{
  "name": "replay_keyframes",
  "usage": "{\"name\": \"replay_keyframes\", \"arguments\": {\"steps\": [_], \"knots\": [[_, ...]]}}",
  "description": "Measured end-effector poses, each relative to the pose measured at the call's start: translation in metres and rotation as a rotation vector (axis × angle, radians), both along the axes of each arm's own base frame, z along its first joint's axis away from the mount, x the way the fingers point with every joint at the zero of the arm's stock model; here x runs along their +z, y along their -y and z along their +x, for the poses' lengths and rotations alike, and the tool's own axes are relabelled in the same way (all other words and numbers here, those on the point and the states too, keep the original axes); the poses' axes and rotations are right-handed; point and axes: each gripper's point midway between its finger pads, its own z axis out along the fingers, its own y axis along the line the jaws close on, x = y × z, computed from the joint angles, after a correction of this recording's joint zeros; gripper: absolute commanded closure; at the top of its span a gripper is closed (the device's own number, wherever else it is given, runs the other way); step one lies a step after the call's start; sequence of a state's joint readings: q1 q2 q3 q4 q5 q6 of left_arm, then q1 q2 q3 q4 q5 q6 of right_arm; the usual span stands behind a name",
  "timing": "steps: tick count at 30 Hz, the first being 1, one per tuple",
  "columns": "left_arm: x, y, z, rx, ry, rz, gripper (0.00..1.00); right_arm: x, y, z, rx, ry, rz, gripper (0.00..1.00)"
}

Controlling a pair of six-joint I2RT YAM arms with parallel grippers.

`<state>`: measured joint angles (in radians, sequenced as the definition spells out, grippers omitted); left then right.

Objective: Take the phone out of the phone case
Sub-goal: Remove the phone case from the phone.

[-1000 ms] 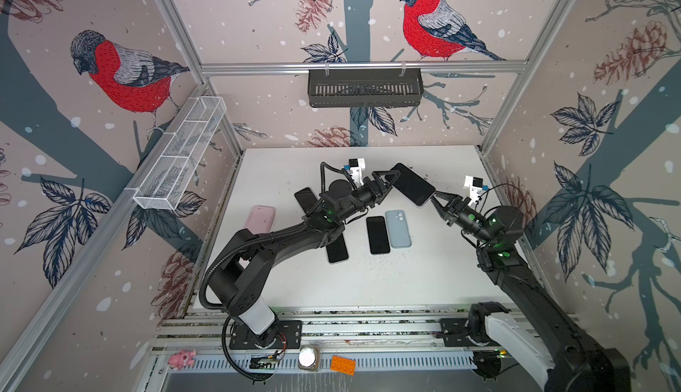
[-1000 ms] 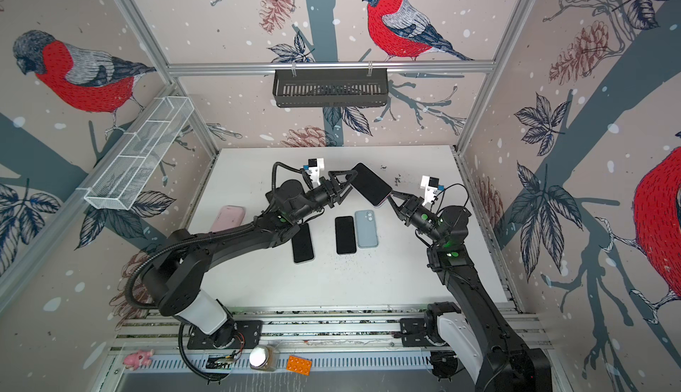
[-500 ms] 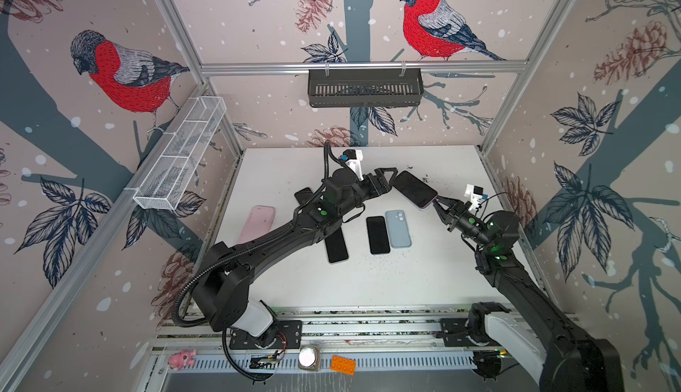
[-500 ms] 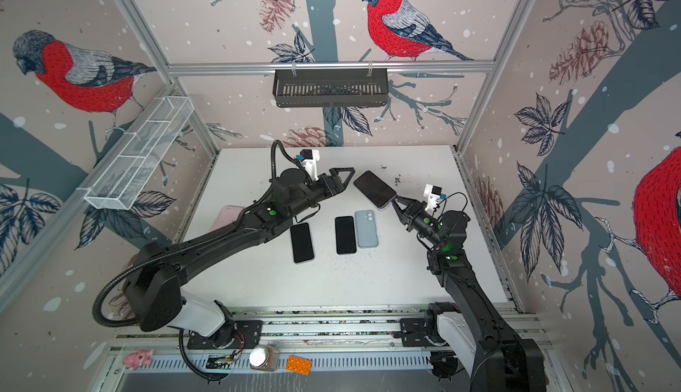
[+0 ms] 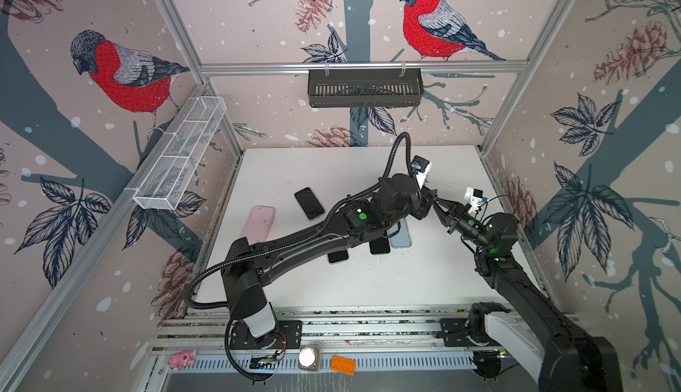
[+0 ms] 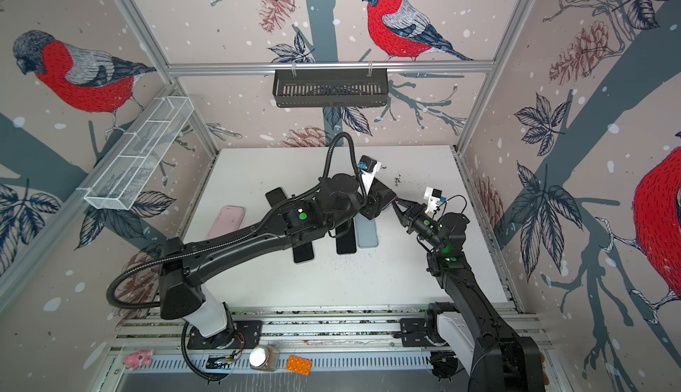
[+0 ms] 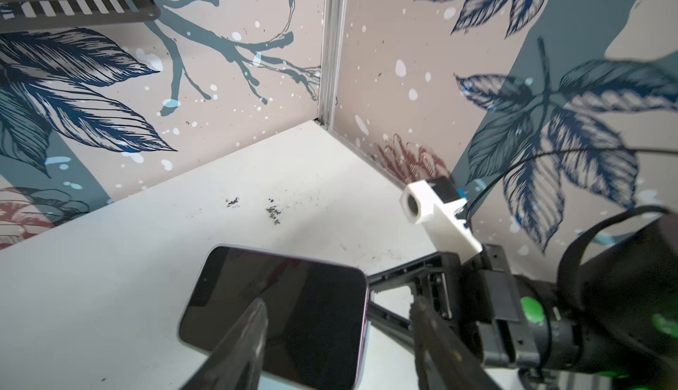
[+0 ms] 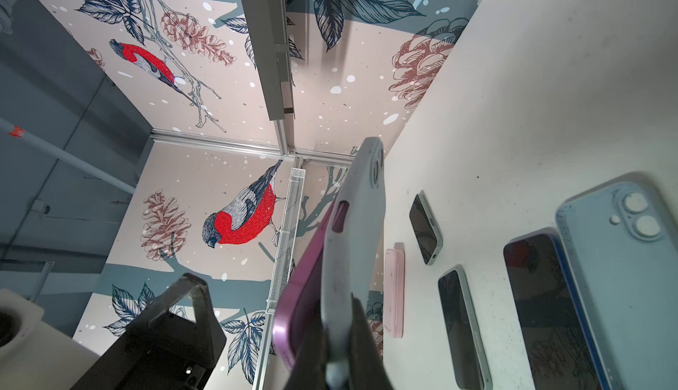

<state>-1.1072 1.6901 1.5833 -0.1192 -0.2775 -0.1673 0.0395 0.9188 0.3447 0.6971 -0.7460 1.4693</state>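
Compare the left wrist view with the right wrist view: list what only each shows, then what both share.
Left wrist only: the phone's dark screen, the right arm's white camera mount and black crumbs on the table. Right wrist only: the grey phone case with the purple phone edge standing partly out of it, plus a pink case, a light blue phone and three dark-screened phones lying flat. Both: the phone and the white table.
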Motion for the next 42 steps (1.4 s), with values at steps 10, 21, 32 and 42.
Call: {"name": "replay_keyframes", "arguments": {"steps": [10,21,32,42], "knots": [[-0.026,0.02,-0.007,-0.018,0.091,0.197,0.43,0.001,0.0,-0.001,0.0,0.005,0.0,0.99],[-0.051,0.027,0.0,0.009,0.113,0.328,0.49,0.003,0.0,-0.002,0.0,0.013,-0.002,0.99],[-0.061,0.019,0.01,0.081,0.131,0.39,0.55,0.002,0.0,-0.002,-0.001,0.008,-0.003,0.99],[-0.068,0.013,0.017,0.136,0.159,0.437,0.64,0.0,0.002,-0.001,-0.012,0.0,-0.003,0.99]]}}
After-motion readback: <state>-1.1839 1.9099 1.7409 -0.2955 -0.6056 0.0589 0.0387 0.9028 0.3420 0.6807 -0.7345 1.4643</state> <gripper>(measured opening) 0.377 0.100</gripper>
